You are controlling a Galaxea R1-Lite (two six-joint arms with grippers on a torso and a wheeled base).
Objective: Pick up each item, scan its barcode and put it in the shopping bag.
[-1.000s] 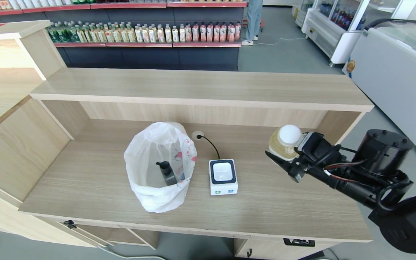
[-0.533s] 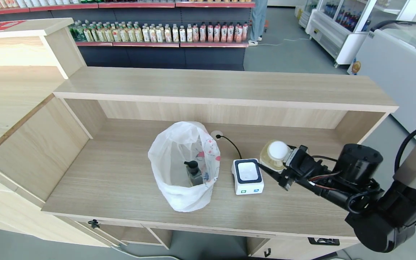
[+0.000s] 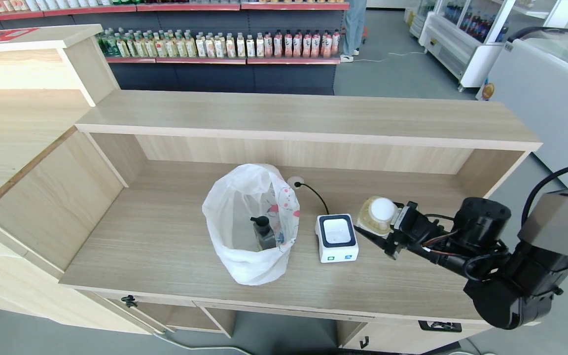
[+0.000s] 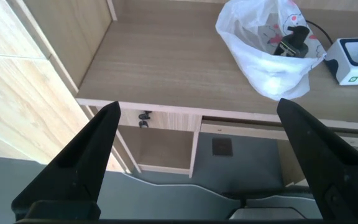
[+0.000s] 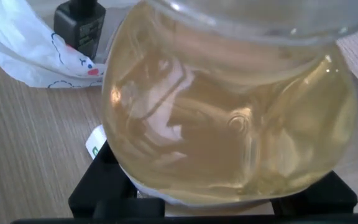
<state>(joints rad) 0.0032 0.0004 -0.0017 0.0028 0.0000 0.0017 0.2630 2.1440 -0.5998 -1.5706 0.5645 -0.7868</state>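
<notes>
Left claw (image 4: 197,106) hangs spread and empty, out past the front edge of the counter (image 3: 165,236), with the bag (image 3: 225,207) ahead of it and off to its right. Your right claw (image 3: 376,228) is pinching the jar (image 3: 380,211), white cap uppermost, over the counter. Left of that claw stands the bag, mouth open, with a pump bottle (image 3: 263,232) inside. Between the bag and the claw, just beside the jar, sits the scanner (image 3: 336,237), window up.

I'd say scanning is the step in hand. Carry the jar left over the window and turn its label downward. You can't see a barcode from here, so rotate slowly until it reads. Grip firmly, since the clear wall looks slippery.

Count: two claws, one bag, one pump bottle bagged, one scanner, one jar.
</notes>
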